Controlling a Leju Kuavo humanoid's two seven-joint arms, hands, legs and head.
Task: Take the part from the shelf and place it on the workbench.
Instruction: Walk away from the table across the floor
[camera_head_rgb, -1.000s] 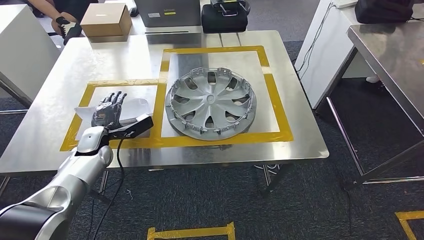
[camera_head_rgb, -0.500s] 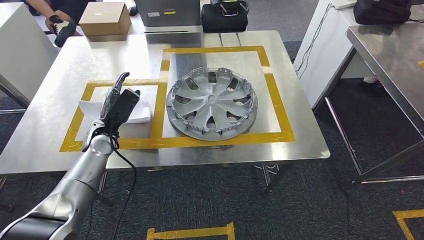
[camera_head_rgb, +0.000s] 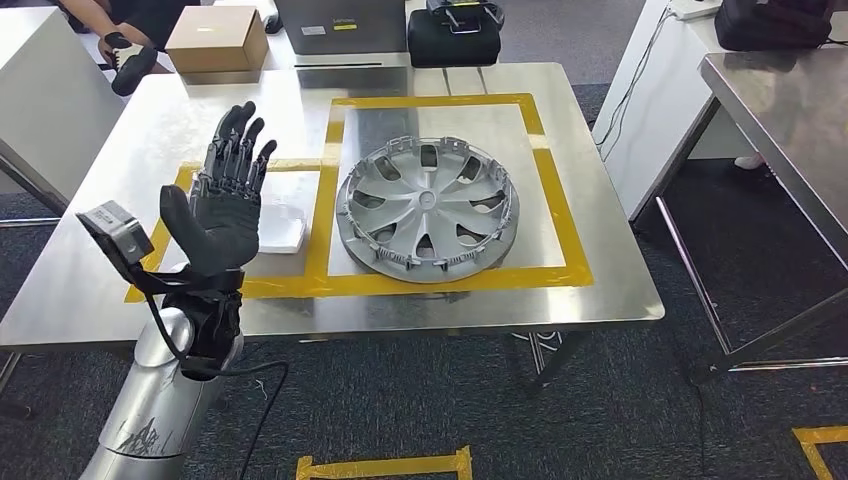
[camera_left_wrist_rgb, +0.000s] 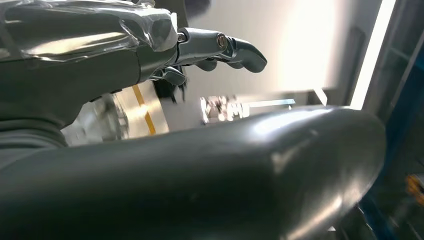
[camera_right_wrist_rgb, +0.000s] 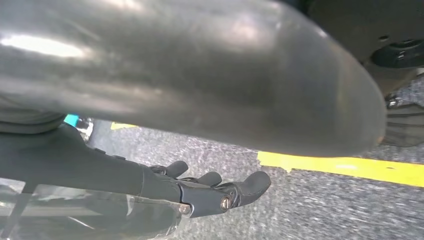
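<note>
The steel table (camera_head_rgb: 600, 270) carries yellow tape frames. The hubcap (camera_head_rgb: 427, 207), the part, already lies flat inside the larger frame, at about three o'clock from my left robot hand (camera_head_rgb: 222, 195), raised empty with fingers spread. My right robot hand (camera_right_wrist_rgb: 200, 192) hangs empty above carpet, fingers loosely apart. No writing is readable.
</note>
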